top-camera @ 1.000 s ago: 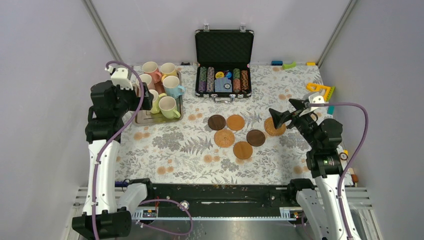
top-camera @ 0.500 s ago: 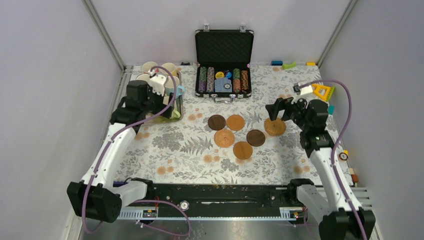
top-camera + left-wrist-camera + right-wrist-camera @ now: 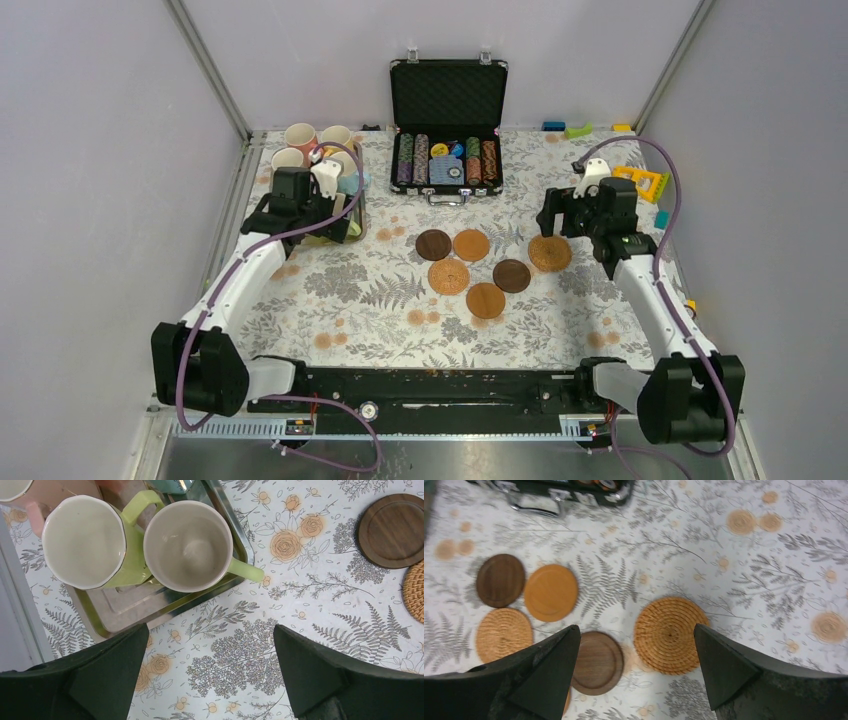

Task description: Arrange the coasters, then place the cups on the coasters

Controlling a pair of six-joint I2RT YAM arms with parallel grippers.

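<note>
Six coasters lie mid-table: dark brown, orange, woven, dark brown, orange-brown and, apart at the right, woven. My right gripper hovers open and empty over that last woven coaster, its fingertips straddling it and a dark coaster. The cups stand on a metal tray at the left, among them a pink one. My left gripper hangs open and empty just off the tray's near edge, by two green cups.
An open black case of poker chips stands at the back centre. Small coloured toys lie at the back right. Grey walls close in the table on the left, right and back.
Both arms have lowered their grippers over the table. The left gripper came down by the tray of cups and turned. The right gripper came down above the right woven coaster, its jaws slightly narrower.
</note>
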